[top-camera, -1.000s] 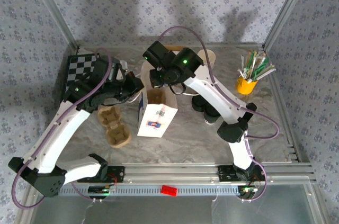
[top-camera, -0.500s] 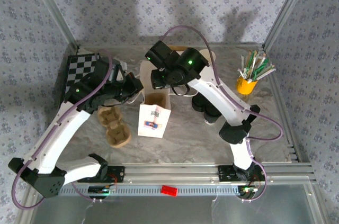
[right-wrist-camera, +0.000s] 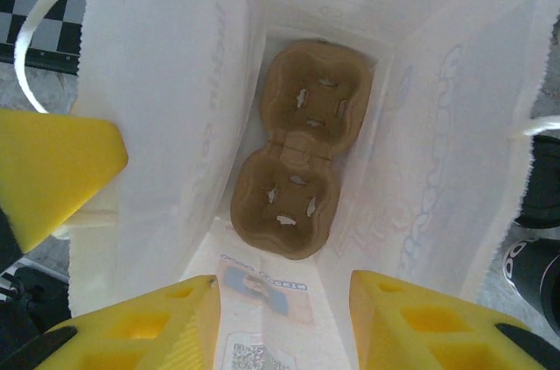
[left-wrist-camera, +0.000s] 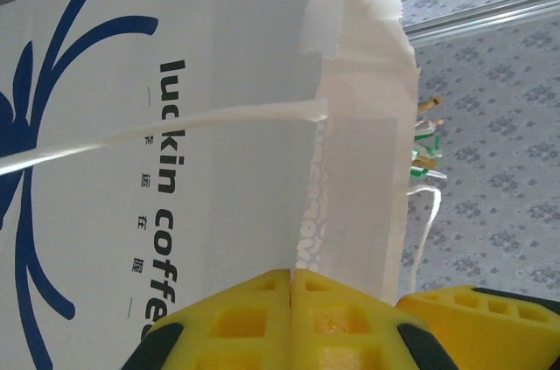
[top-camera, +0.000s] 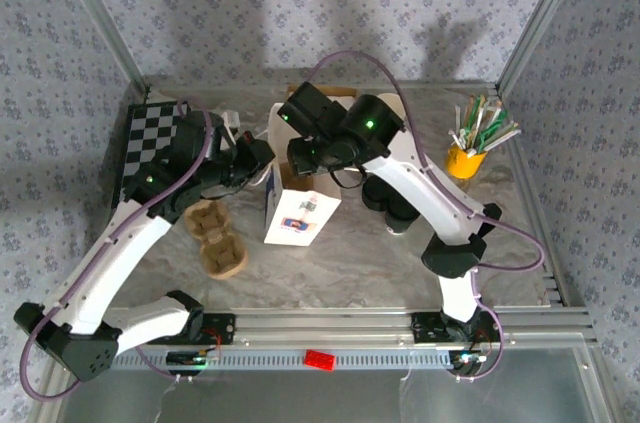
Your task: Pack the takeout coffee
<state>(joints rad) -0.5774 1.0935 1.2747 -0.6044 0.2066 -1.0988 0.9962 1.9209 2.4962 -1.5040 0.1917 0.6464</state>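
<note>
A white paper bag (top-camera: 300,215) with blue print stands at the table's middle. My left gripper (top-camera: 262,157) is shut on its left rim, and the wrist view has the yellow fingers (left-wrist-camera: 262,317) pressed together at the bag's (left-wrist-camera: 219,125) edge. My right gripper (right-wrist-camera: 282,309) hangs open just above the bag's mouth and holds nothing. Down in the bag (right-wrist-camera: 437,125) a brown two-cup carrier (right-wrist-camera: 302,147) lies flat. A black-lidded cup, apparently the takeout coffee (top-camera: 398,219), stands to the right of the bag, half under the right arm.
A second brown carrier (top-camera: 214,239) lies left of the bag. More black lids (top-camera: 376,195) sit beside the coffee. Lidless cream cups (top-camera: 396,107) stand at the back, a yellow cup of straws (top-camera: 466,155) at the right, a checkered board (top-camera: 150,133) at the back left.
The right gripper is still over the bag's mouth and covers it from above. The bag has shifted slightly right with the left gripper still shut on its rim.
</note>
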